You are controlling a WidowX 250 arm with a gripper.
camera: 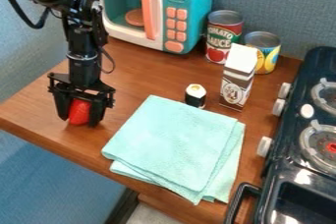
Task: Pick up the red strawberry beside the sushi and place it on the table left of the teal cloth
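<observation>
The black gripper (79,115) hangs at the left of the wooden table, low over its surface near the front left edge. Between its two fingers is a red object (79,112), held from both sides. To the right of it lies a folded light teal cloth (174,144). Just behind the cloth stands a small sushi roll (195,96) with a dark wrap and a pale top. A brown and white carton (238,78) stands upright to the right of the roll.
A teal and white toy microwave (187,9) stands at the back. Right of it are a tomato sauce can (224,36) and a yellow-labelled can (264,52). A dark toy stove (315,129) with a front handle takes up the right side. The table's front edge (66,153) runs below the gripper.
</observation>
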